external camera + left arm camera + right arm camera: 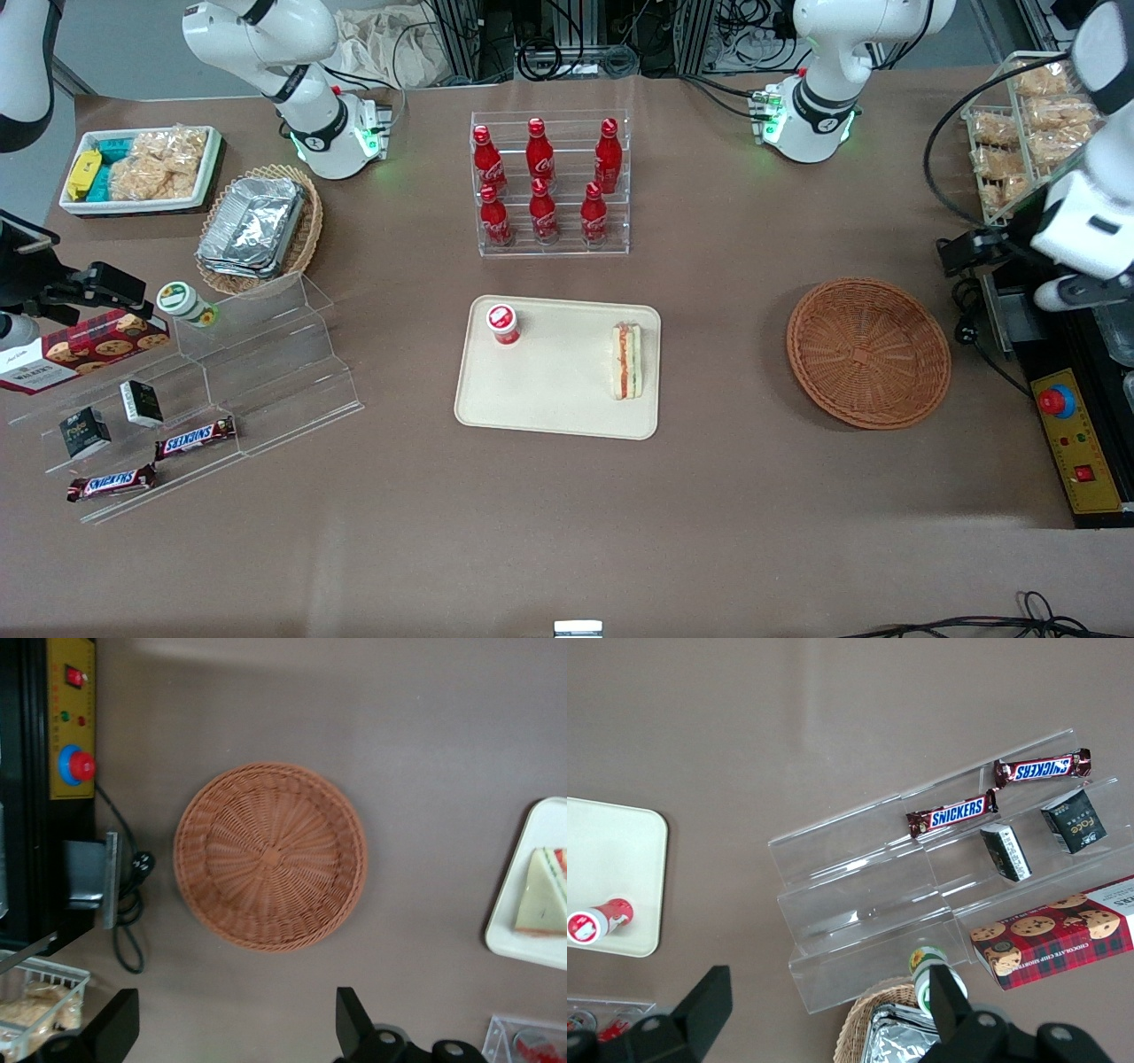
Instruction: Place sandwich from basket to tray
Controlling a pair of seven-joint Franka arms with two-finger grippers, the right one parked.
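Note:
The sandwich (627,359) lies on the cream tray (549,403), at the tray's edge nearest the working arm; its red and green cut edge faces up. It also shows in the left wrist view (542,896) on the tray's corner (530,945). The round reddish-brown basket (868,352) is empty and stands beside the tray, toward the working arm's end; the wrist view shows it too (270,855). My left gripper (1075,290) is raised at the working arm's end of the table, off to the side of the basket. It is open and empty (235,1014).
A small red-capped bottle (503,323) lies on the tray. A clear rack of red cola bottles (551,182) stands farther from the camera than the tray. A control box with a red button (1067,425) and a wire rack of snacks (1028,133) sit near the gripper. Acrylic steps with snacks (221,372) stand toward the parked arm's end.

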